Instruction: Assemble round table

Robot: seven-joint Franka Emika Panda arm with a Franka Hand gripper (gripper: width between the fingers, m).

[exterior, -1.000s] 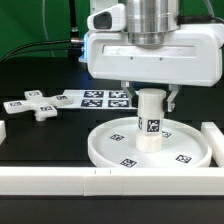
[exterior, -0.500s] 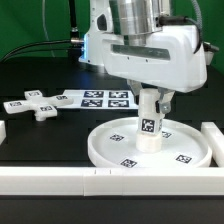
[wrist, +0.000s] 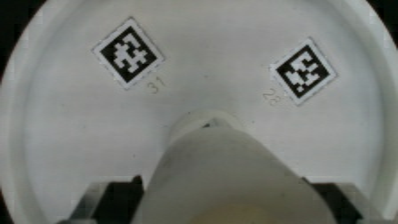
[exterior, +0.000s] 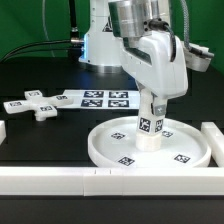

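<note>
The large rimmed white disc [exterior: 150, 147] lies flat on the black table at the front centre, with tags on its face. The short thick cylinder [exterior: 150, 127] stands upright on the disc's middle. My gripper [exterior: 151, 101] is shut on the cylinder's top, its fingers on either side. In the wrist view the cylinder [wrist: 222, 170] fills the space between the dark fingers [wrist: 121, 195], and the disc [wrist: 107, 110] with two tags lies beyond. The small cross-shaped piece [exterior: 30, 104] lies flat at the exterior view's left.
The marker board [exterior: 95, 98] lies flat behind the disc. Long white bars run along the front edge [exterior: 60, 180] and the exterior view's right [exterior: 213, 135]. A short white bar end [exterior: 2, 130] lies at the left edge.
The wrist has turned about the upright cylinder, its wide body's right end swinging round toward the exterior camera. The cylinder stays on the disc's middle, seemingly turning with the gripper.
</note>
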